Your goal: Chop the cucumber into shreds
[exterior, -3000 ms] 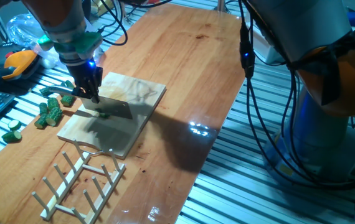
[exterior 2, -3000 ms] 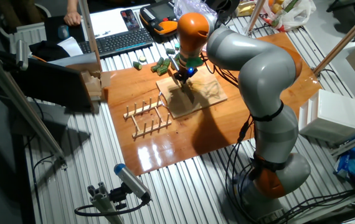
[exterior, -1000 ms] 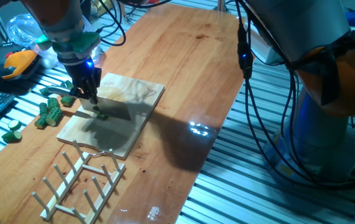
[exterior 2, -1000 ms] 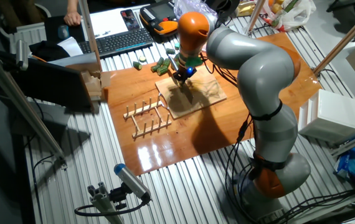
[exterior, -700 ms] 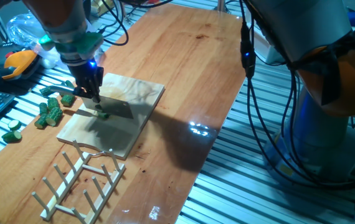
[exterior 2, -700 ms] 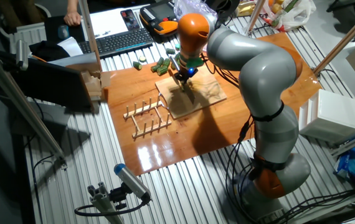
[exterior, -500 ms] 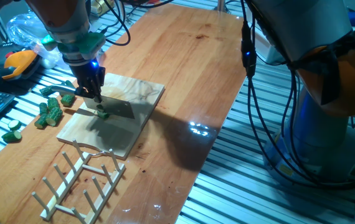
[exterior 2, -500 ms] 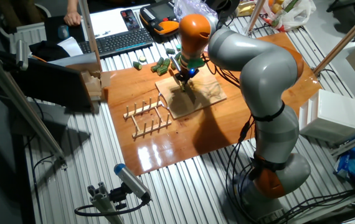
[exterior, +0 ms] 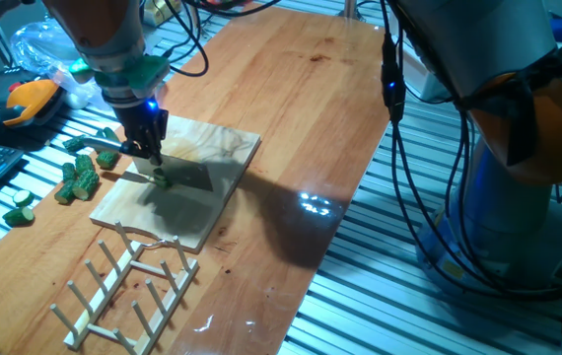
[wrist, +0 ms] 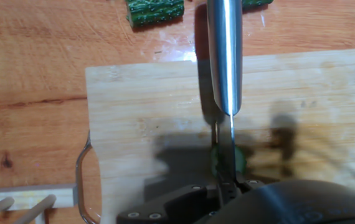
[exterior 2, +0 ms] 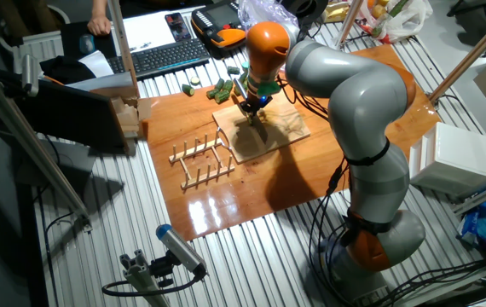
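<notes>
A small cucumber (exterior: pixel 162 179) slice lies on the wooden board (exterior: pixel 212 148), near its middle. My gripper (exterior: pixel 148 148) hangs just above it, shut on a knife (exterior: pixel 187 175) by the top of its blade. In the hand view the knife handle (wrist: pixel 224 50) points away and the blade (wrist: pixel 231 149) shows edge-on, running down across the green cucumber (wrist: pixel 218 163), which peeks out on both sides of it. The other fixed view shows the gripper (exterior 2: pixel 250 109) over the board (exterior 2: pixel 273 136). No shreds can be made out at this size.
A heap of dark green knobbly chunks (exterior: pixel 82 173) lies left of the board, with a loose piece (exterior: pixel 20 207) nearer the table edge. A wooden peg rack (exterior: pixel 123 286) stands in front of the board. A keyboard (exterior 2: pixel 162 55) and an orange device (exterior: pixel 30 99) sit beyond the table.
The gripper and knife have shifted slightly to the right along the board. The cucumber slice has stayed at about the same spot under the blade.
</notes>
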You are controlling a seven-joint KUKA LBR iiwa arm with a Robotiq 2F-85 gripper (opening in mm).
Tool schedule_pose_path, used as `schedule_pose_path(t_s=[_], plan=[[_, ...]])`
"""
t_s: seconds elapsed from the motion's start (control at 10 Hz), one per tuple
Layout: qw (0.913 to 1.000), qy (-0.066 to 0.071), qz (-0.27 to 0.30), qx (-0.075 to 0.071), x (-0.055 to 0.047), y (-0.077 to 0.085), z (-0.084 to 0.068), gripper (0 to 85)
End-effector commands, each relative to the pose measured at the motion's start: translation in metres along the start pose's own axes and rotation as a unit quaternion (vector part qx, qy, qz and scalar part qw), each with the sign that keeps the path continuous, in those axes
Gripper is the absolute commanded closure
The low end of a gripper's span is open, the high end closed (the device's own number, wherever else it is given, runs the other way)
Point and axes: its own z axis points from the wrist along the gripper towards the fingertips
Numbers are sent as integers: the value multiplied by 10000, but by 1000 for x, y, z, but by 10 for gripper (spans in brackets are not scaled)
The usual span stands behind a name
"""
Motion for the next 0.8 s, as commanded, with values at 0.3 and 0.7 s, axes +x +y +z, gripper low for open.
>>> schedule_pose_path(t_s=[0.3,0.7], plan=[[10000,-72,-29,-61,-1,1,12,850],[10000,86,1,-11,-3,11,-13,850]])
